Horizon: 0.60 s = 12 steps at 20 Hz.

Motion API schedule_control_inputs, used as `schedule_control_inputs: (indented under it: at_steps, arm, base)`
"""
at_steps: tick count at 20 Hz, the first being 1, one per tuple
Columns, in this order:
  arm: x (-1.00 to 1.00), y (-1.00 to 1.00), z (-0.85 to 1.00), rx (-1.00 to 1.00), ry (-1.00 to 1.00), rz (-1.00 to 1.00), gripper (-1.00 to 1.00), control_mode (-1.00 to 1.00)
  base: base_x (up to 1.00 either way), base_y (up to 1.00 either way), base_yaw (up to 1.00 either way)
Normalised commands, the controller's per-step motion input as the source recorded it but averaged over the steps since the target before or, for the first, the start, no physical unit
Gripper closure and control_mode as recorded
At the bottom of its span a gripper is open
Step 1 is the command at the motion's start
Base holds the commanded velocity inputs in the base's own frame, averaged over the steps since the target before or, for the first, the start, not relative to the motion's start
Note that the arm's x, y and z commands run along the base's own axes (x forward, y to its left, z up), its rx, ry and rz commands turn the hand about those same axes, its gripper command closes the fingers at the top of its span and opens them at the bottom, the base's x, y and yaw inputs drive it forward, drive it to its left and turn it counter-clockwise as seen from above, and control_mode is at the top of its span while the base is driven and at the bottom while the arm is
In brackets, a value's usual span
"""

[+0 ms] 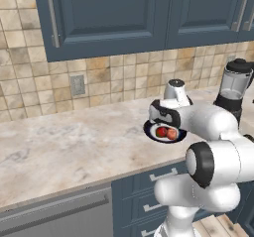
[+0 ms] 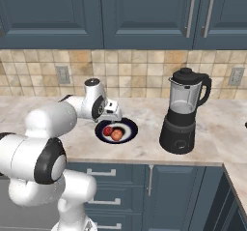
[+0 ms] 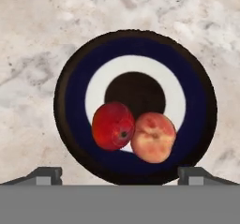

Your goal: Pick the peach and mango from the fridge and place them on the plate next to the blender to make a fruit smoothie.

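- Mango [image 3: 112, 126] and peach [image 3: 153, 137] are lying touching at the plate's [image 3: 75, 96] 6 o'clock, both delivered beside the blender [image 2: 183, 111].
- Jaws [image 3: 119, 175] are hovering apart and empty over the counter [image 3: 28, 40].

Fingers [image 3: 47, 175] spread wide, empty

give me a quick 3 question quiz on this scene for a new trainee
1. True or false: both fruits lie on the plate.
2. What stands on the counter to the right of the plate in the right base view: A) toaster B) blender C) kettle?
3. Are the redder fruit and the paler fruit touching or apart?

Key: 1 true. 2 B. 3 touching, and the gripper hangs above them, fingers spread and holding nothing.
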Motion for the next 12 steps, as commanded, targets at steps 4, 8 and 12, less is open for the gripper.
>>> schedule_control_inputs:
  at_steps: [4, 8, 12]
  arm:
    - [-0.94, 0.08, 0.42, 0.0, -0.17, 0.0, -1.0, -1.0]
    - [-0.81, 0.09, 0.58, 0.0, -0.15, -0.01, -1.0, -1.0]
    - [-0.72, 0.0, 0.75, 0.0, -0.18, 0.0, -1.0, -1.0]
  base:
    - [0.0, 0.0, 0.0]
    - [0.0, 0.0, 0.0]
    - [0.0, 0.0, 0.0]
